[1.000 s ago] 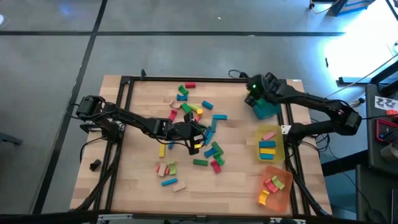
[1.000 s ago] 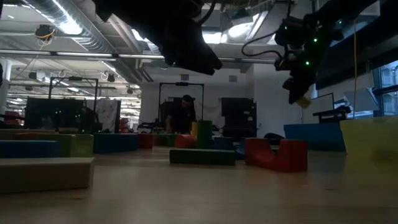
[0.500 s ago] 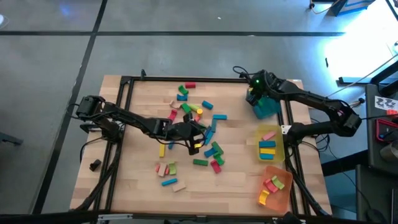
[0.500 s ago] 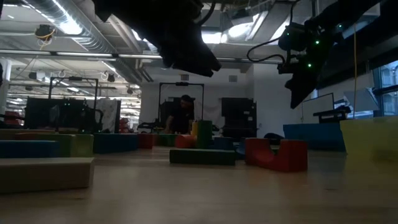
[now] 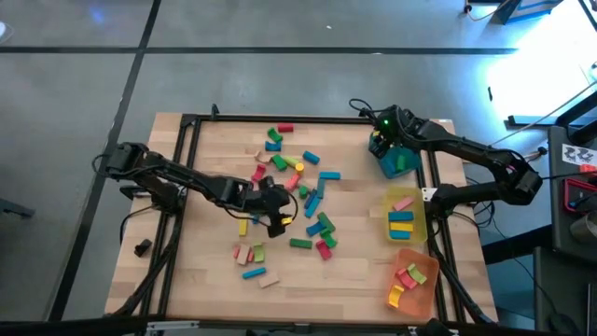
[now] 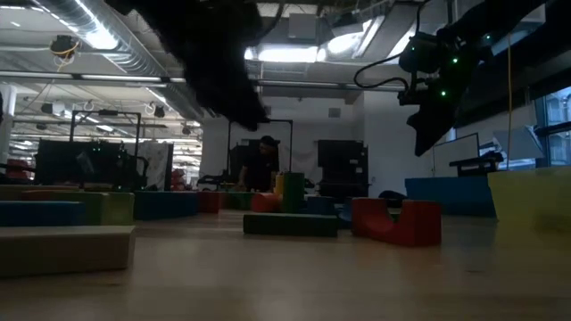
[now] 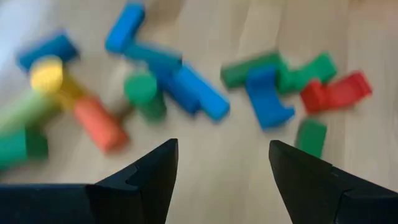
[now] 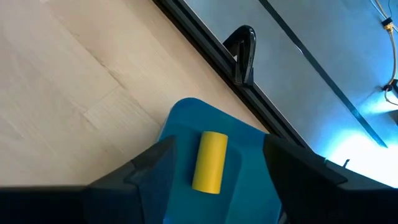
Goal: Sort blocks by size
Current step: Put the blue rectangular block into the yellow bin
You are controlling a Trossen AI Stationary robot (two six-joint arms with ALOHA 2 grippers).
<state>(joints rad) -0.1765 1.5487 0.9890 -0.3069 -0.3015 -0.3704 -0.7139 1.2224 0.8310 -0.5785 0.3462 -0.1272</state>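
Observation:
Many small coloured wooden blocks (image 5: 298,191) lie scattered on the middle of the table. My left gripper (image 5: 277,222) is open and empty, above the near left side of the pile. In its wrist view (image 7: 221,168), blue, green and red blocks (image 7: 186,87) lie ahead of the fingers. My right gripper (image 5: 380,142) is open and empty, above the teal tray (image 5: 399,161) at the far right. A yellow cylinder (image 8: 209,160) lies on its side in that tray (image 8: 180,124), between the right gripper's fingers (image 8: 214,186) in the wrist view.
A yellow tray (image 5: 407,201) holding pink, blue and yellow bars and an orange tray (image 5: 422,299) holding several blocks stand along the right side. A small dark lump (image 5: 142,247) lies beyond the left rail. A person (image 6: 264,165) shows in the room behind.
My left gripper has drawn back from the pile toward the table's left and near edges, still open. The yellow piece at my right gripper's tips a second ago is gone from them, and a yellow cylinder now lies in the teal tray.

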